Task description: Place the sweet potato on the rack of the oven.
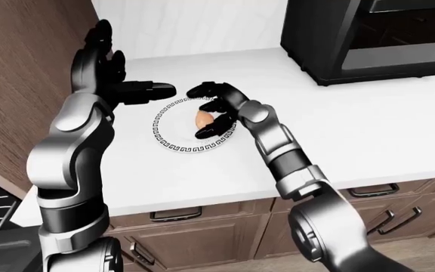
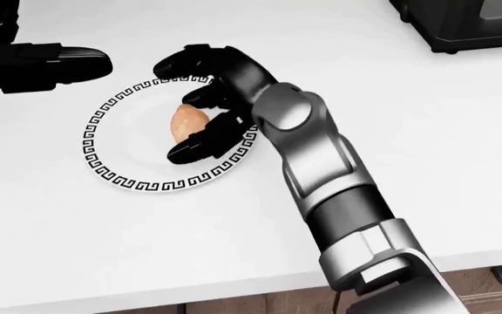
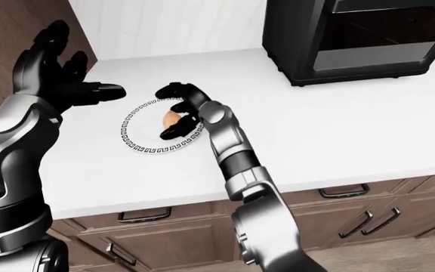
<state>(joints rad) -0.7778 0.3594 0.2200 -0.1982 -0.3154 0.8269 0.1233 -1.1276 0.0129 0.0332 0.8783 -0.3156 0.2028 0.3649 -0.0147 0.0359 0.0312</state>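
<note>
Orange sweet potato [image 2: 188, 120] lies on patterned plate [image 2: 129, 178], white bench [image 2: 233, 248]. Right robot hand [image 2: 200, 104] cups it, fingers wide, not closed. Left robot hand [image 1: 104, 73] open, idle. Grasp step; next, close, lift toward oven [image 1: 368, 34], far right.

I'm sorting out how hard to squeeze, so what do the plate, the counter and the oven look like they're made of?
The plate looks like glazed white ceramic, smooth with a printed black key-pattern rim. The counter seems a matte white stone or laminate: plain, no grain. The oven looks like black painted metal with a dark glass door, judging by its faint sheen. Being renders, these are guesses.
</note>
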